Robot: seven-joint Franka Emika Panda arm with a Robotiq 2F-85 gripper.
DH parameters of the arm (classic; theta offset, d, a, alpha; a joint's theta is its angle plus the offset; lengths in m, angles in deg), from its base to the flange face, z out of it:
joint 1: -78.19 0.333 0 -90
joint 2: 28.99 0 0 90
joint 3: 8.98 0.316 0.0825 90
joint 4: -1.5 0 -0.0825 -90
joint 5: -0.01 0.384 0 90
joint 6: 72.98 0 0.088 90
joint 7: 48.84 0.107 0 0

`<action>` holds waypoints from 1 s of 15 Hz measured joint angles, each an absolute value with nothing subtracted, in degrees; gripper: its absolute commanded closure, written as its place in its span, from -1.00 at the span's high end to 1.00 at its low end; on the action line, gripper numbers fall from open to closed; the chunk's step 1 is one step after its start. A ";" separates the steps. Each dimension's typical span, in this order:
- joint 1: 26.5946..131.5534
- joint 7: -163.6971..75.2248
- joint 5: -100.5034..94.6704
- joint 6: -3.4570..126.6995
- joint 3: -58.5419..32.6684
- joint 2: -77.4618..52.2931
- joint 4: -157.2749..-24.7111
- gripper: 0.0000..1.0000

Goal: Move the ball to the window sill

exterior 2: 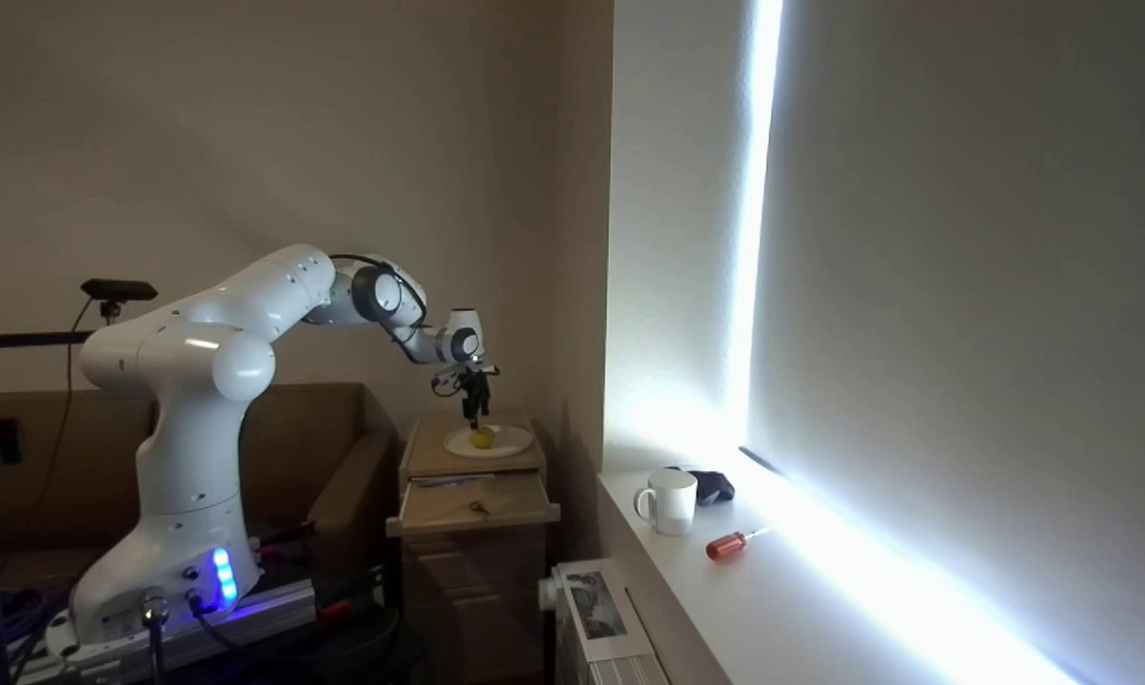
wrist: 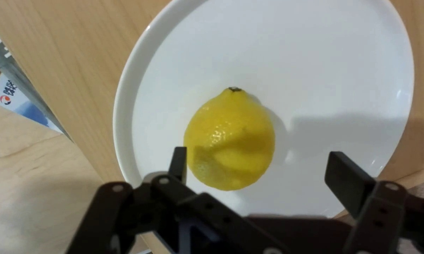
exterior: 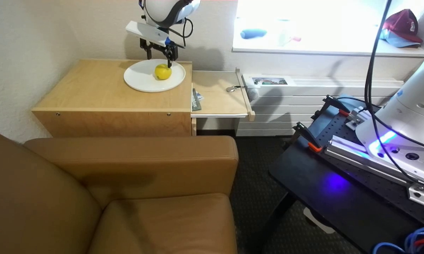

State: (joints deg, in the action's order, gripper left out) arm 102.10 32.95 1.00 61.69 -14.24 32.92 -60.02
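On the white plate (wrist: 303, 56): the yellow ball (wrist: 233, 141), at the centre of the wrist frame, with a dark stem mark and shiny, lemon-like skin.
Hand (wrist: 257, 154): black, spread wide, its two fingers (wrist: 349, 185) well apart at the bottom of the wrist frame; the one at the frame's left overlaps the ball's lower left edge, though whether it touches cannot be told, and the one at the frame's right shows clear of the ball.
Worktop (exterior: 92, 90): pale wood, upper left of the frame in an exterior view, the plate near its upper right corner.
Arm (exterior 2: 187, 442): white, left half of the frame in an exterior view, reaching to the middle, where the hand points down over the plate.
Drawer (exterior: 219, 102): wooden, standing open just right of the worktop in an exterior view.
Window sill (exterior 2: 762, 618): white ledge, lower right of the frame in an exterior view, well apart from the ball.
White mug (exterior 2: 674, 502): upright on the sill, a dark bundle (exterior 2: 714, 487) just behind it.
Screwdriver (exterior 2: 726, 546): red-handled, lying on the sill to the lower right of the mug.
Sofa (exterior: 145, 183): brown, lower left of the frame in an exterior view.
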 measured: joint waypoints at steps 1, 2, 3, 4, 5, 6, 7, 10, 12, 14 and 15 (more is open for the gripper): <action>102.11 33.13 0.73 61.64 -14.22 33.02 -60.01 1.00; 102.07 33.49 0.67 61.57 -14.17 33.20 -60.01 1.00; 101.92 33.98 0.73 61.53 -14.04 33.54 -60.00 1.00; 101.79 34.68 0.71 61.55 -14.02 34.01 -59.96 1.00; 101.64 35.38 0.71 61.58 -14.01 34.65 -59.86 1.00; 101.53 35.77 0.71 61.65 -14.01 35.22 -59.82 1.00; 101.46 35.90 0.71 61.67 -14.00 35.67 -59.59 1.00; 101.46 35.96 0.72 61.67 -13.98 36.10 -59.14 0.47; 101.50 35.95 0.72 61.72 -13.98 36.10 -59.15 0.20; 101.50 35.95 0.72 61.79 -13.98 36.10 -59.16 -0.07; 101.49 35.95 0.72 61.79 -13.99 36.01 -59.15 -0.08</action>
